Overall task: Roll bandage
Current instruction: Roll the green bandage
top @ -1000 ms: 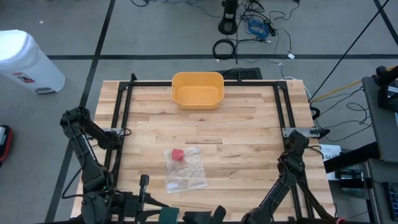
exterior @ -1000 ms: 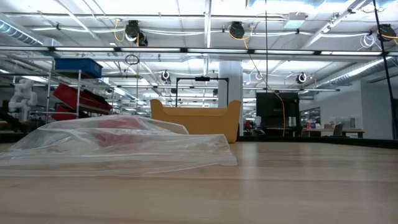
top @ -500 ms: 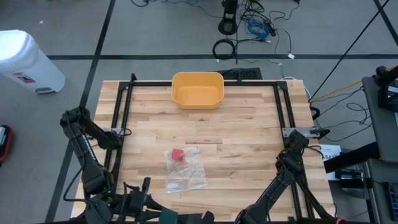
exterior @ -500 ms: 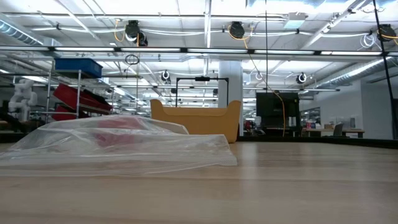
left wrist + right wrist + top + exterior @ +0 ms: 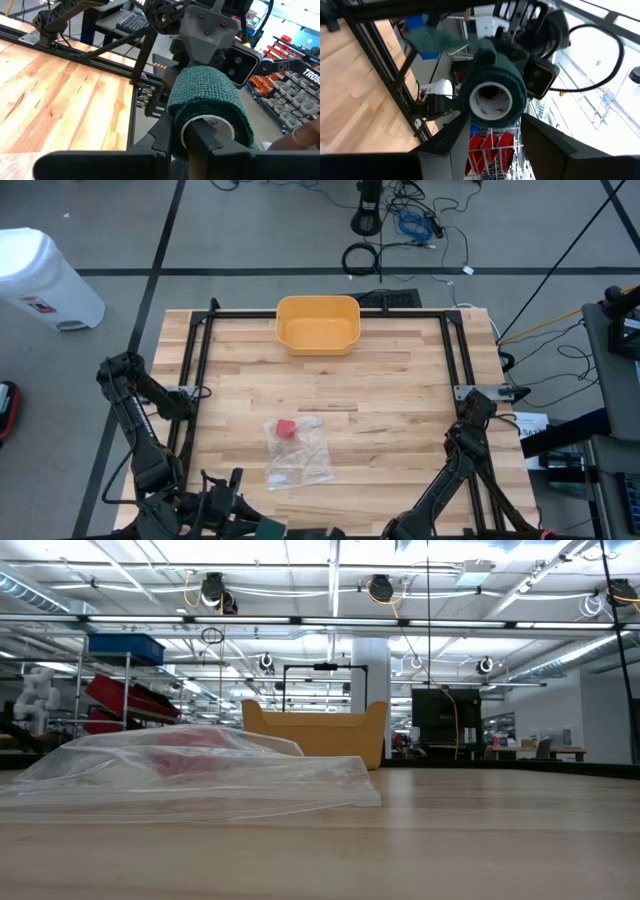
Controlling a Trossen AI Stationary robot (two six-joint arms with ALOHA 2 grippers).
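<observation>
**Green bandage roll between both grippers, off the worktop's near edge**

- Item: bandage roll [image 5: 210, 107], green, on a white core. My left gripper [image 5: 202, 142] is closed on it, one finger through the core.
- My right gripper [image 5: 492, 132] faces the same roll end-on, fingers spread either side and not visibly pinching; a loose tail [image 5: 427, 37] of bandage trails off.
- Worktop [image 5: 400, 380]: yellow bin [image 5: 317, 324] at the far edge; clear plastic bag [image 5: 297, 450] with a red object [image 5: 286, 428] inside, untouched.
- Progress, as I judge it: mostly wound; the tail is left to wrap and the roll not yet put down.
</observation>
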